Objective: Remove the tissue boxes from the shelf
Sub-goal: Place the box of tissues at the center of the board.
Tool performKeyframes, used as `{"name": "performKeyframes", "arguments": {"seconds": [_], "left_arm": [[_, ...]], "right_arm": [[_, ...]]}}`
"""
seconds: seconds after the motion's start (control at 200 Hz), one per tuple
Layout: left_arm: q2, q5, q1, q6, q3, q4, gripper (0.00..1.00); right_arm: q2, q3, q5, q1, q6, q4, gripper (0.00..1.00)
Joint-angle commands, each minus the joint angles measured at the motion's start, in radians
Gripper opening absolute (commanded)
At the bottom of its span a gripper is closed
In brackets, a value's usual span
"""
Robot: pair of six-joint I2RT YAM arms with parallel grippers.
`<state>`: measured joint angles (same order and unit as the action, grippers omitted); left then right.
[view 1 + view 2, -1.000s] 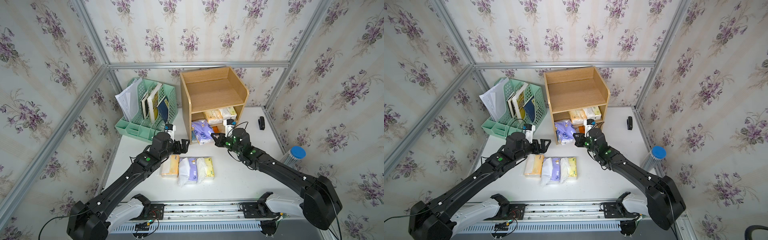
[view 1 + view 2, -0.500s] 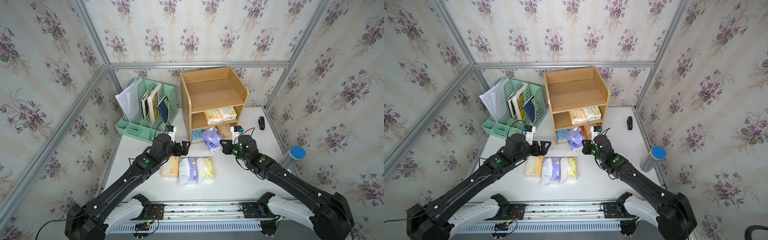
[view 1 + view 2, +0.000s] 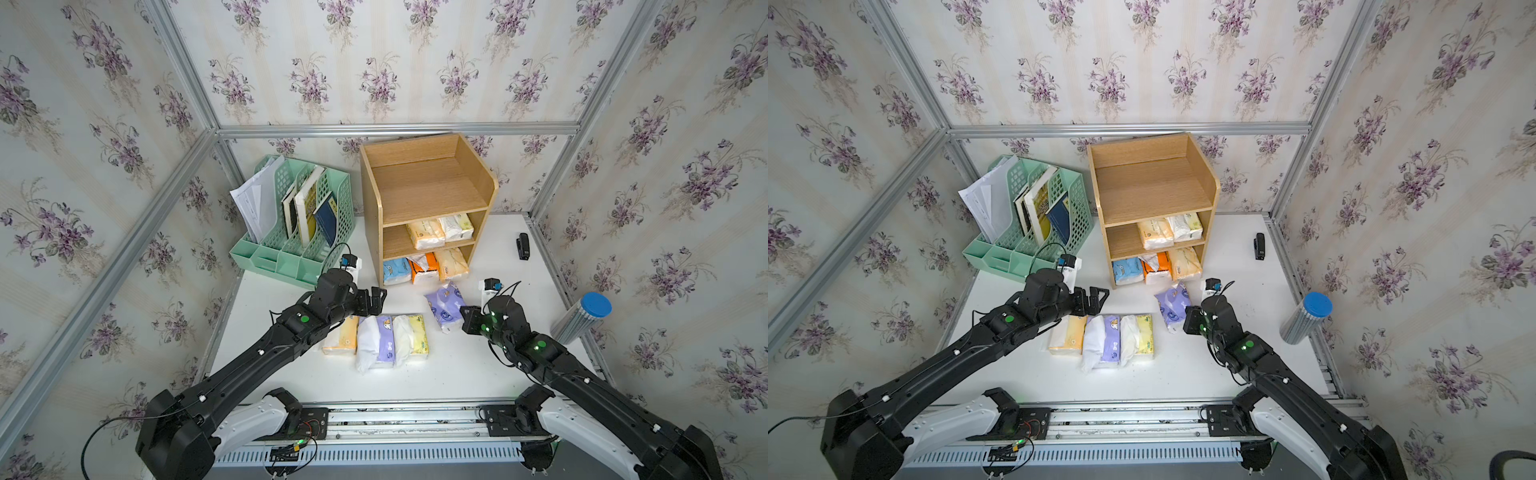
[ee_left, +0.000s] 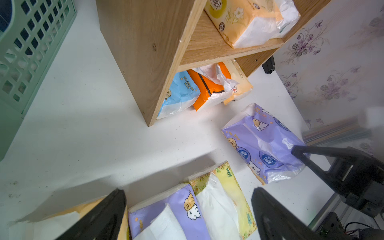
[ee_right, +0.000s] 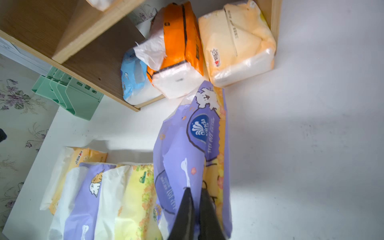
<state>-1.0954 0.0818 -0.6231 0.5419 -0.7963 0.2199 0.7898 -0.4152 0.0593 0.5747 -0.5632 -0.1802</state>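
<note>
Here we look down on a white table [image 3: 457, 374] with a wooden shelf [image 3: 428, 187] at its back. The right gripper [image 5: 195, 190] is clamped on the near end of a purple tissue pack [image 3: 444, 305], pinching a fold of its wrapper. The pack is clear of the shelf, in front of the bottom tier, tilted, its far end toward the shelf; we cannot tell whether that end touches the table. Just beside it, three packs [image 3: 380, 340] lie in a row on the table. The left gripper [image 3: 376, 300] hovers over the row's far edge, jaws wide apart, holding nothing. Five packs sit in the shelf: a pair of packs [image 3: 424, 233] on the middle tier, a trio of packs [image 3: 424, 266] on the bottom tier.

We judge the step in hand to be setting the purple pack down. To do it well, we would bring it alongside the pale yellow pack [image 3: 417, 336] at the row's end, lower it until it lies flat, and only then part the jaws. The grip is on thin film, so a slow, level move seems wise.
</note>
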Motion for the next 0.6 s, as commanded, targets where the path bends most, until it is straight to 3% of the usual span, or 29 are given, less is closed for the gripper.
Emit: {"name": "performKeyframes", "arguments": {"seconds": [0.0, 0.155, 0.295, 0.495, 0.595], "left_arm": [[-0.02, -0.018, -0.008, 0.008, -0.01, -0.035, 0.99], [-0.012, -0.062, -0.018, 0.003, -0.004, -0.043, 0.99], [0.0, -0.088, -0.017, -0.006, -0.009, -0.027, 0.99], [0.047, -0.148, -0.018, -0.013, 0.019, -0.019, 0.99], [0.055, -0.166, -0.018, -0.021, 0.025, -0.012, 0.99]], "right_arm": [[-0.05, 0.054, -0.045, -0.001, -0.044, -0.003, 0.0], [-0.09, 0.114, -0.082, 0.002, -0.103, -0.005, 0.0], [-0.092, 0.11, -0.069, 0.003, -0.134, -0.036, 0.45], [-0.073, -0.004, 0.055, 0.002, -0.081, -0.077, 0.69], [0.043, -0.061, 0.039, -0.016, -0.039, -0.04, 0.7]]}}
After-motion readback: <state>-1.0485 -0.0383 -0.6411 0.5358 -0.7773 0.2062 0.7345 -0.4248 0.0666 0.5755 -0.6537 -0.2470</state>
